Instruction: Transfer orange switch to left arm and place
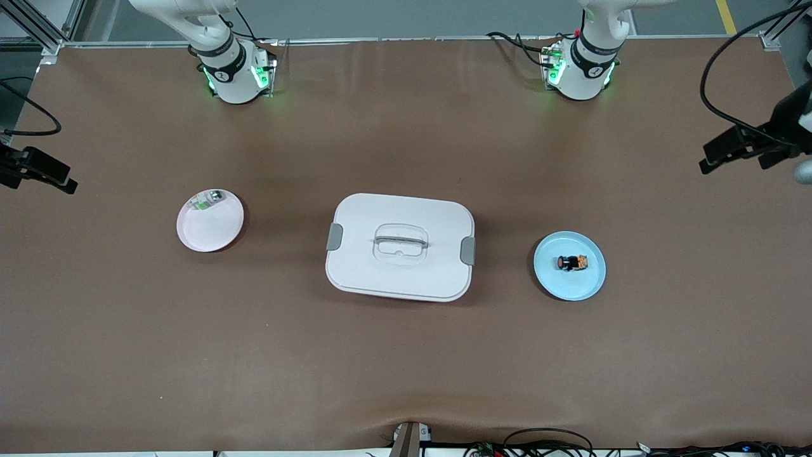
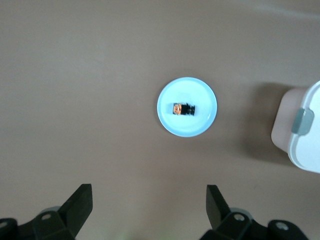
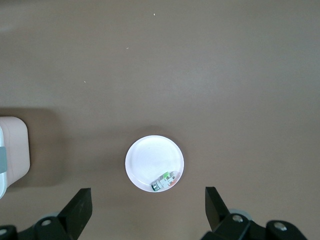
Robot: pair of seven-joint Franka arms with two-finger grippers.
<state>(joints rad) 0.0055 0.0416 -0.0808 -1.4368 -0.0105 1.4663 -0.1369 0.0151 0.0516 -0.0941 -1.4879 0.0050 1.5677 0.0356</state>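
Observation:
The orange switch [image 1: 572,262] lies on its side on a light blue plate [image 1: 571,287] toward the left arm's end of the table. The white box [image 1: 399,270] stands closed at the table's middle. In the left wrist view my left gripper [image 2: 149,192] is open and empty, high over bare table, apart from the switch [image 2: 184,109] on its plate [image 2: 187,126]; the box's corner [image 2: 305,135] shows too. My right gripper [image 3: 148,192] is open and empty, high over the table beside a white plate [image 3: 149,159]. Both grippers show in the front view.
A small green-and-clear part [image 1: 209,200] lies on the pale plate [image 1: 209,233] toward the right arm's end; it also shows in the right wrist view [image 3: 165,181]. Black devices with cables [image 1: 38,170] [image 1: 739,147] hang at both table ends. The box's edge [image 3: 12,145] shows there too.

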